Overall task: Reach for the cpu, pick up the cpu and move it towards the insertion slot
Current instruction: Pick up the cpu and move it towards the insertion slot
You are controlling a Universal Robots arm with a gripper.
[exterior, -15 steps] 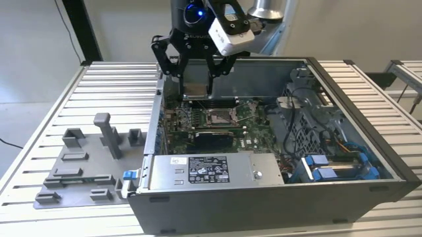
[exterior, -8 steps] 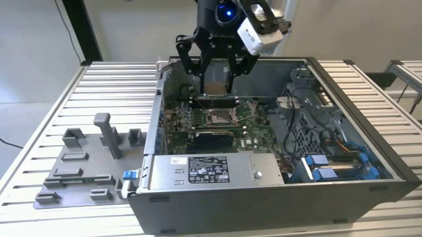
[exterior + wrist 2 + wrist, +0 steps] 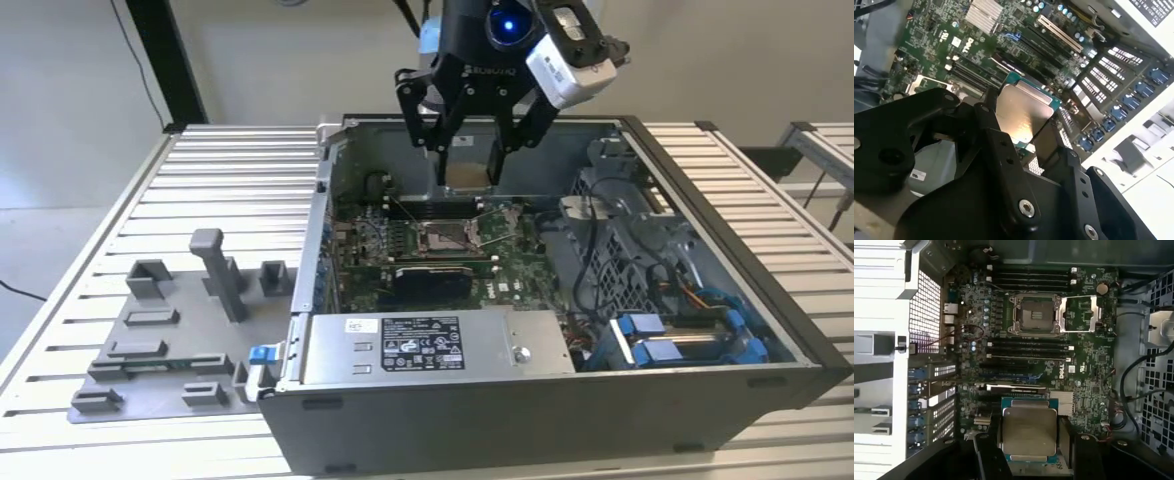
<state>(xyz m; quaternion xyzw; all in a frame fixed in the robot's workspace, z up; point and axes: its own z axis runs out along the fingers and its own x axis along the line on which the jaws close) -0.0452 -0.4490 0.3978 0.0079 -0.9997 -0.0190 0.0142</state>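
Silvery cpu [image 3: 1030, 432], seemingly teal-edged

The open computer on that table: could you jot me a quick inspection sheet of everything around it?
Surface: ribbed metal table carrying an open computer case.
Job's things: cpu, held above the green board; insertion slot open and unfilled.
Clutter: grey fixture blocks on the exterior view's left.
Hand: hand shut on the cpu's edges, above the case.
Cables: dark wires bundled inside the case.
Surroundings: pale wall behind; black post at back left, another ribbed rack at right.
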